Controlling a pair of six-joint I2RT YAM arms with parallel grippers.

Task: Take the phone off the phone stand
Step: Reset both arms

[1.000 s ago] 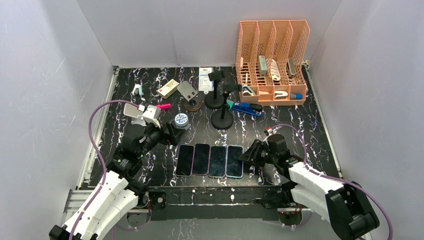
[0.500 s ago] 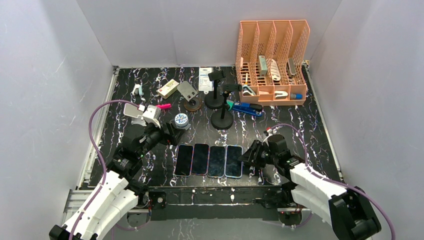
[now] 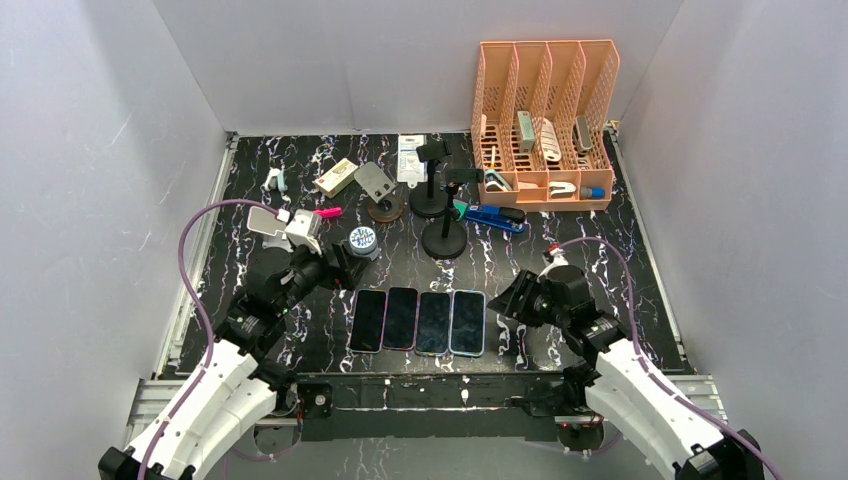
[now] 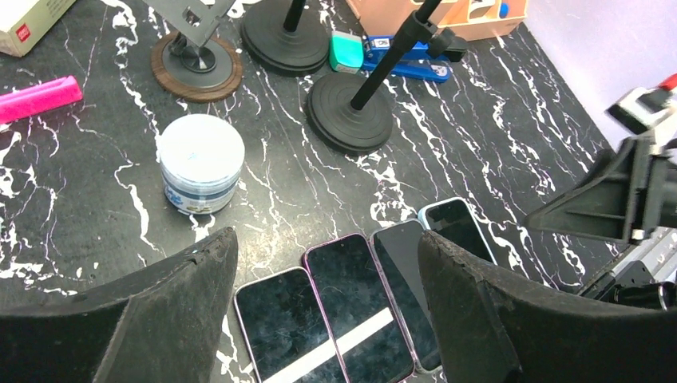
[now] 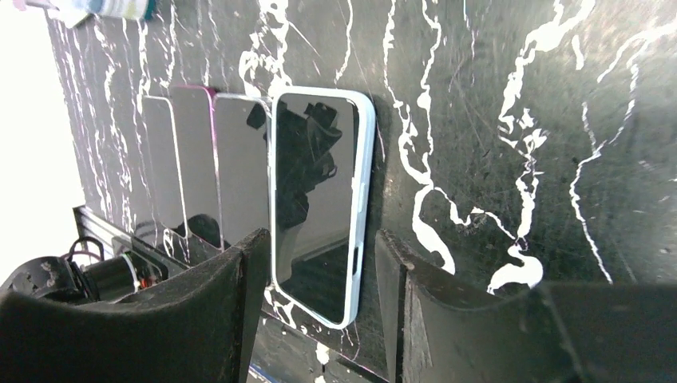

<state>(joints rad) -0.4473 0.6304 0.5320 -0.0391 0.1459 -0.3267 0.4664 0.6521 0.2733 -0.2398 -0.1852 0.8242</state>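
Phone (image 3: pixel 468 322), pale-blue case, lies flat on table (image 3: pixel 600 250), screen up, on near side of stand (image 3: pixel 444 240), rightmost in row (image 3: pixel 402 318) of 4. R gripper (image 3: pixel 500 305): fingers (image 5: pixel 231 303) spread, nothing pinched, low just right of the phone. L gripper (image 4: pixel 326 239): jaws wide apart, empty, near + left of the stand, over row's far-left end.

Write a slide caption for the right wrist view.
Right gripper, fingers open, framing a blue-cased phone lying beside three others.
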